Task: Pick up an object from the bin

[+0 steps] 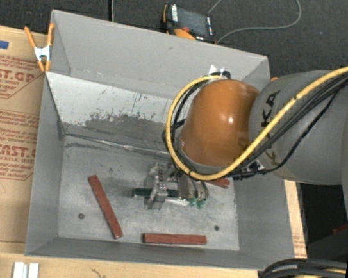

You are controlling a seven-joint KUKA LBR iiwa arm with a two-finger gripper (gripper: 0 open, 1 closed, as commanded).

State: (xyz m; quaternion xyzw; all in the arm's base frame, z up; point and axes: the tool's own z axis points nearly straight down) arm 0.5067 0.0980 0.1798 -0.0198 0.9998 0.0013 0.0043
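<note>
Gripper point(161, 193) sits low in the bin point(86, 122) over a thin green thing point(139, 193), guessing to grab it; can't tell how open it is; 2 brown sticks point(105, 206) lie clear nearby.

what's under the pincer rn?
A thin dark green object lies on the grey metal bin floor under the pincer; its middle is covered. A reddish-brown flat strip pokes out beneath the orange wrist cover, the rest hidden.

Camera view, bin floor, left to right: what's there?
slanted stick → flat stick → red piece at the arm's edge. The green item overlaps the flat stick's span, so it's left out.
</note>
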